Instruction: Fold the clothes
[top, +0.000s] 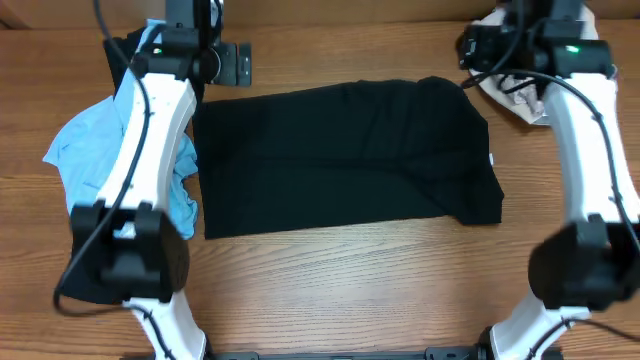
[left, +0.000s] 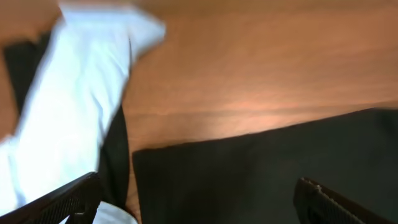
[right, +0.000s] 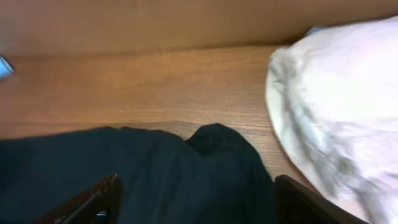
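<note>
A black garment (top: 345, 155) lies spread flat in the middle of the wooden table, folded into a wide rectangle. My left gripper (top: 215, 62) hovers over its far left corner, open and empty; the left wrist view shows the black cloth (left: 261, 174) between the spread fingers (left: 199, 202). My right gripper (top: 478, 50) hovers over the far right corner, open and empty; the right wrist view shows a raised bump of the black cloth (right: 214, 140) between its fingers (right: 196, 199).
A light blue garment (top: 95, 145) lies crumpled at the left, next to the black one, with more dark cloth under it. A white garment (top: 520, 95) is heaped at the far right corner; it shows large in the right wrist view (right: 339, 118).
</note>
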